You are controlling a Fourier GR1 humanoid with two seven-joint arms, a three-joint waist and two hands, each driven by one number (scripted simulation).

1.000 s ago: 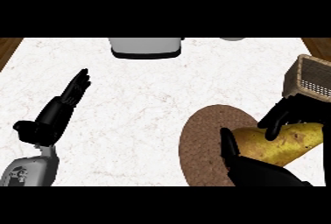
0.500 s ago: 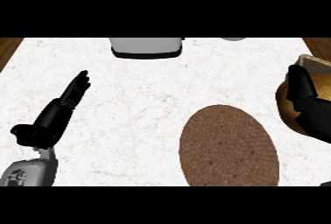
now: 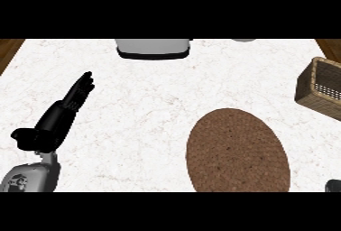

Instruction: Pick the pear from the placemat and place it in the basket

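Observation:
The brown oval placemat (image 3: 237,151) lies on the white marble counter (image 3: 160,99) with nothing on it. The woven basket (image 3: 323,88) stands at the right edge, cut off by the view; the part of its inside that shows holds no visible pear. No pear shows anywhere. My left hand (image 3: 57,119) rests open at the left, fingers straight and pointing away from me. Of my right hand (image 3: 332,185), only a small black bit shows at the lower right corner, beside the mat's edge.
A grey appliance (image 3: 152,47) stands at the counter's far edge, centre. A small grey object (image 3: 244,39) sits at the far edge to the right. Wooden strips show at both far corners.
The right hand held the pear above the mat's right side, then moved over the basket. Now it has drawn back to the lower right corner and the pear is out of sight.

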